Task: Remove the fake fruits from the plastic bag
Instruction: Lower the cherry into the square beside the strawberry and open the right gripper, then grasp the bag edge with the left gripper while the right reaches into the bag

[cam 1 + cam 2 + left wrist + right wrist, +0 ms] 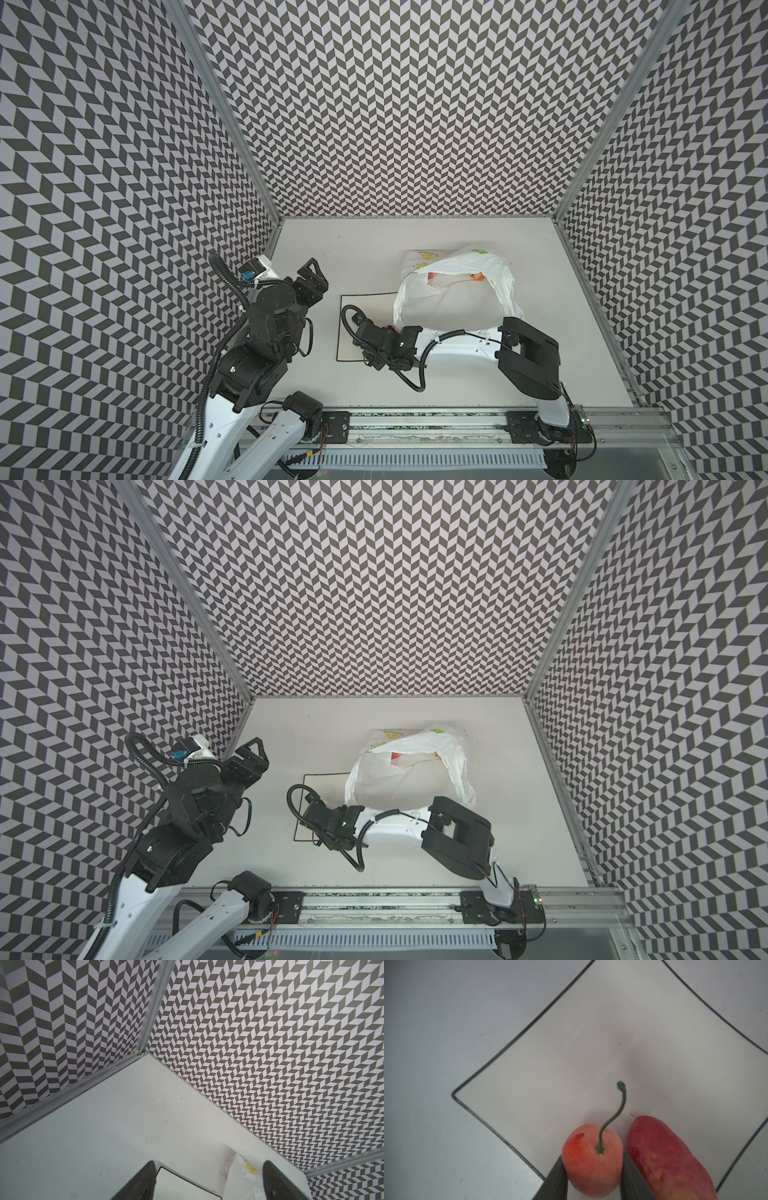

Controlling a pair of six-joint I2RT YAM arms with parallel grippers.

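The right gripper [591,1158] sets its jaws either side of a matte orange-pink ball [588,1174] with a curved green stem, over the square black-rimmed plate [571,1053]. Whether they clamp it cannot be told. A glossy red strawberry [662,1157] lies just beside. The crinkly plastic bag [453,305] gapes next to the plate, fake fruits [478,275] showing inside. The left gripper [312,276] hangs spread wide, holding nothing, above bare white table [332,249] near the patterned wall [166,208].

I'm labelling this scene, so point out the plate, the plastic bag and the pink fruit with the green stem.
plate [571,1053], right wrist view, bare white middle.
plastic bag [449,307], a top view, plain white side.
pink fruit [591,1165], right wrist view, its rounded body.
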